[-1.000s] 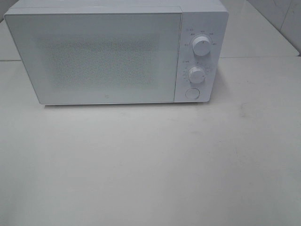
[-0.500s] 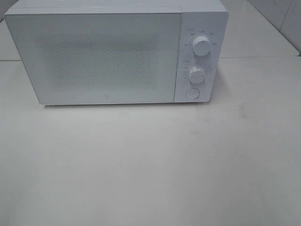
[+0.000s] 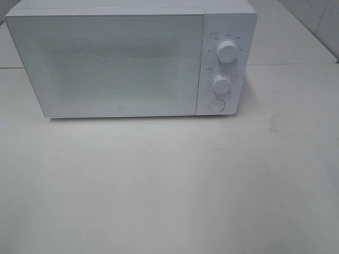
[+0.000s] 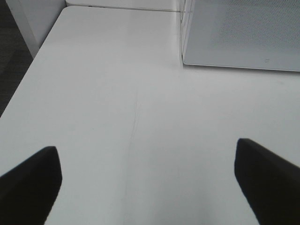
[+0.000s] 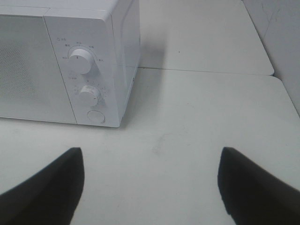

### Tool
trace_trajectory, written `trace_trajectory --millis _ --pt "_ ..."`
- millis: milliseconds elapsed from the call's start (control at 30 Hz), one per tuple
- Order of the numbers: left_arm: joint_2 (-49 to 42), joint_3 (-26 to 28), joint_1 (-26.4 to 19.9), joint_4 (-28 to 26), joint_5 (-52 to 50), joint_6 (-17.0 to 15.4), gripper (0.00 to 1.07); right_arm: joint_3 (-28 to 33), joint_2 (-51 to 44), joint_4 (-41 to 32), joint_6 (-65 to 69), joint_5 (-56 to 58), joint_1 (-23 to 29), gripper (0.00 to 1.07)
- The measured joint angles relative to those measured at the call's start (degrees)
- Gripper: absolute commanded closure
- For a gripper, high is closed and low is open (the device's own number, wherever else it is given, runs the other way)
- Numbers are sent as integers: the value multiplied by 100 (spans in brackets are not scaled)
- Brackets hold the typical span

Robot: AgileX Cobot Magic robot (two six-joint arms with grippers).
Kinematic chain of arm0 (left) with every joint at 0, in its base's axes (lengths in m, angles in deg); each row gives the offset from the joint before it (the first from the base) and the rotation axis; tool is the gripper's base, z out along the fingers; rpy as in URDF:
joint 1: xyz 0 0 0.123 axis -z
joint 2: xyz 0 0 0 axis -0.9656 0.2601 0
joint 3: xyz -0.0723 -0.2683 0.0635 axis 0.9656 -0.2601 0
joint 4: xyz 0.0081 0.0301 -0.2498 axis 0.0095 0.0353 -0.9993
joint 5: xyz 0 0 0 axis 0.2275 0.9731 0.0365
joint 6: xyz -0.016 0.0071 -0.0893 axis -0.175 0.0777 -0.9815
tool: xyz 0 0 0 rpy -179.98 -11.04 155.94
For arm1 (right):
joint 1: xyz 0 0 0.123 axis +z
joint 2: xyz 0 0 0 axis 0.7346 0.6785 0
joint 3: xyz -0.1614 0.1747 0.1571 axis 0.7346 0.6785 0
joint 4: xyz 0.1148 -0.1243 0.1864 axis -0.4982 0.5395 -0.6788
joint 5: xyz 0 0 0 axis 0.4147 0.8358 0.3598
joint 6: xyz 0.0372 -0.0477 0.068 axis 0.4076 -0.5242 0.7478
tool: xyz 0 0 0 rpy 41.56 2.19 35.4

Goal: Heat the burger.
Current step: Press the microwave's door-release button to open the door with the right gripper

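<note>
A white table [image 3: 169,185] fills most of the high view and has a faint seam running across it behind the appliance. On its far half stands a white microwave [image 3: 132,61], facing the camera. Its door [image 3: 79,53] is shut, and the dotted mesh window shows nothing of the inside. Where the burger is cannot be told from any view.

The left gripper [image 4: 147,157] hangs over bare table near the microwave's door-side corner, with its dark fingers [image 4: 28,187] spread wide and nothing between them. The right gripper [image 5: 151,157] faces the control panel [image 3: 225,66], its fingers [image 5: 253,187] likewise wide apart and holding nothing.

On the panel, an upper knob [image 3: 227,52] sits above a lower knob [image 3: 222,84], with a round button [image 3: 216,105] beneath. The small grey lettering that rings both knobs is too fine to read. A tiny mark [image 3: 117,110] low on the door is also illegible.
</note>
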Motion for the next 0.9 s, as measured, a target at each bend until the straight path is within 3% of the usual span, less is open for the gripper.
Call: trace_trajectory --millis 900 --pt "0 0 0 0 0 0 15 0 3272 86 212 -3415 0 31"
